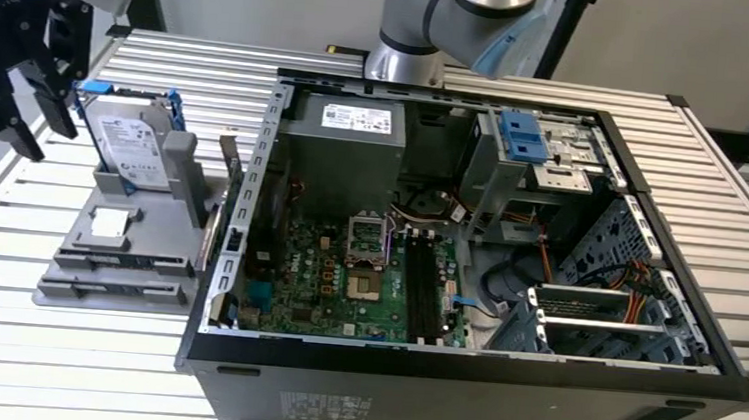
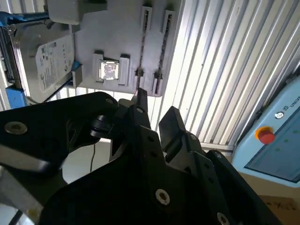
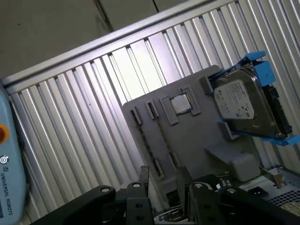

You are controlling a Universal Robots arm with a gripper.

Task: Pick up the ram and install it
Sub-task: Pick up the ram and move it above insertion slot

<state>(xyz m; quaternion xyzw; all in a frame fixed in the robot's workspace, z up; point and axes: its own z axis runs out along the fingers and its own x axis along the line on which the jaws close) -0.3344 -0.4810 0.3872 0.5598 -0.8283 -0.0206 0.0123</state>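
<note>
So our gripper [image 1: 46,139] hangs empty over the grey holder [image 1: 91,248].
Computer case [image 1: 469,378] sits mid-bench, holder beside it nearer the bench [image 1: 14,362] edge; fingers [image 3: 143,197] spread, gripping nothing; the ram [image 3: 161,136], we think, stands edge-on in a slot along the holder's edge farthest from the hard drive [image 1: 132,146].

I take the ram to be the thin, flat, dark circuit-board stick [image 1: 227,161] standing on edge in a slot of the grey holder, at the end farthest from the hard drive, untouched.
</note>
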